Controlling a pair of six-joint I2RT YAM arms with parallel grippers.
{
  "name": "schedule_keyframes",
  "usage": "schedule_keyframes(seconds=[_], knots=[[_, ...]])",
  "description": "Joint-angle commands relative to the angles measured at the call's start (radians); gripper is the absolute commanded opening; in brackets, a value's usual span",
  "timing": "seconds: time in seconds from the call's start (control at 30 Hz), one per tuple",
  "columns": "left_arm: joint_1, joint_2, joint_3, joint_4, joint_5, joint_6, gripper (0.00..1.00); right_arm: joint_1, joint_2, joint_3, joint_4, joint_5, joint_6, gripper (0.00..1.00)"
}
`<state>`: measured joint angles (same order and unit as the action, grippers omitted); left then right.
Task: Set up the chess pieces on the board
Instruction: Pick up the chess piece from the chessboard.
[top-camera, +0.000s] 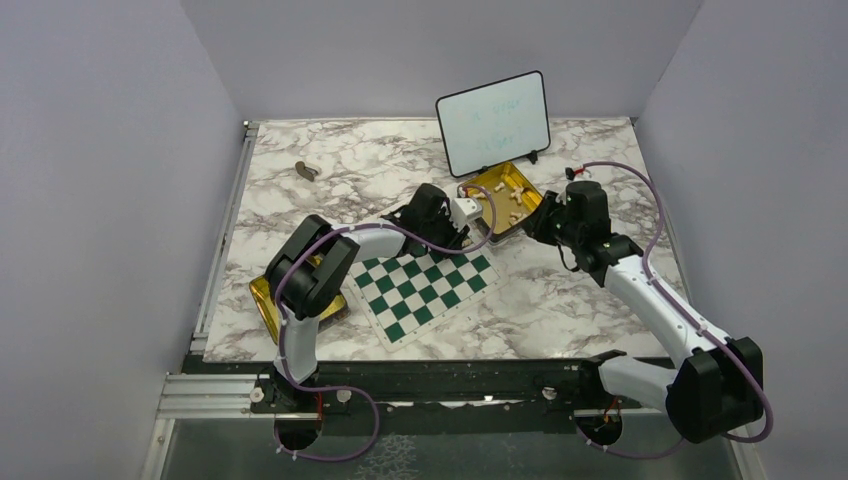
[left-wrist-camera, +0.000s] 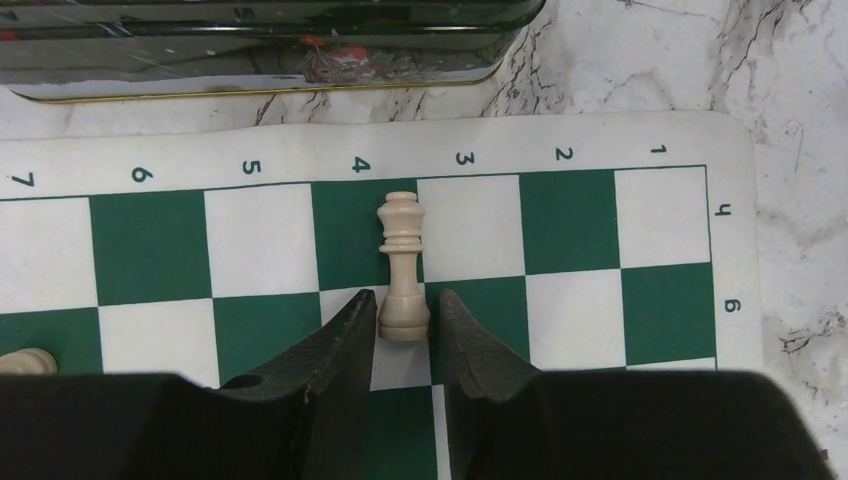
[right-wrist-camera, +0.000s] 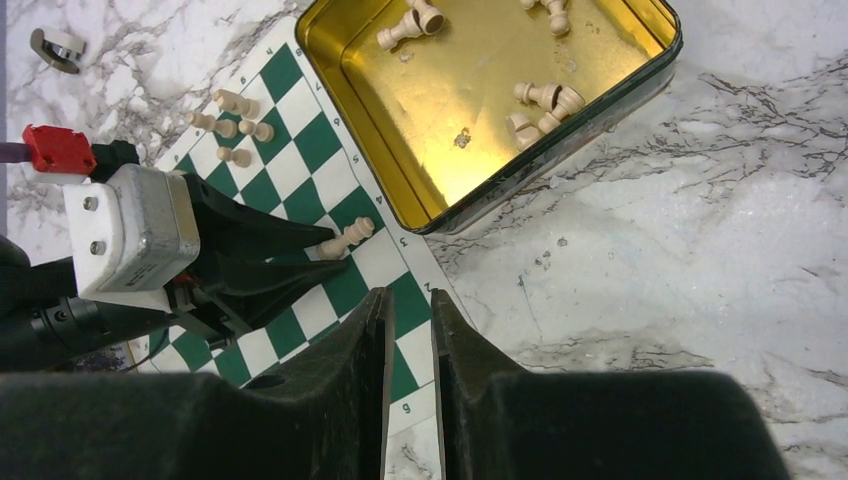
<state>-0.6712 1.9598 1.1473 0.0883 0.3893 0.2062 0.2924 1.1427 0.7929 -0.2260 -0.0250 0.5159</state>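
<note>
Counter (top-camera: 560, 300): marbled slab on which everything rests. Board (top-camera: 425, 290): green-and-white checked mat, laid flat and askew just ahead of the arm bases, probably so that both arms can reach it. Whiteboard (top-camera: 495, 120): propped upright at the back, well apart from the work. Open gold tin (right-wrist-camera: 470, 80): set against the board's far corner as the supply, with several pale pieces (right-wrist-camera: 545, 97) lying loose inside it. Second gold tin (top-camera: 262, 295): beside the board's left edge, largely hidden by the left arm. Left pincer (left-wrist-camera: 405, 295): lowered to the board with its jaws set closely about the base of one pale chess piece (left-wrist-camera: 402, 250). That piece is lying on its side, its base on a white square in the second row, under the numeral 4. Whether the pads press on it or stand just clear cannot be told, and a placement is judged to be in hand. Right pincer (right-wrist-camera: 408, 295): held above the open tin's right edge, its jaws nearly together and empty, seemingly kept clear of the left arm. Placed pieces (right-wrist-camera: 235, 125): a small pale cluster is gathered upright at one end of the board.
</note>
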Motion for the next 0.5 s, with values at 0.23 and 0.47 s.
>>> schedule_keyframes(seconds=[0.23,0.47], knots=[[-0.01,-0.015,-0.006,0.016,0.003,0.03,0.09,-0.007,-0.019,-0.011,0.047,-0.095,0.019,0.25],[-0.01,-0.116,-0.047,0.028,0.026,-0.019,0.02,-0.007,-0.002,0.003,0.084,-0.321,0.039,0.28]])
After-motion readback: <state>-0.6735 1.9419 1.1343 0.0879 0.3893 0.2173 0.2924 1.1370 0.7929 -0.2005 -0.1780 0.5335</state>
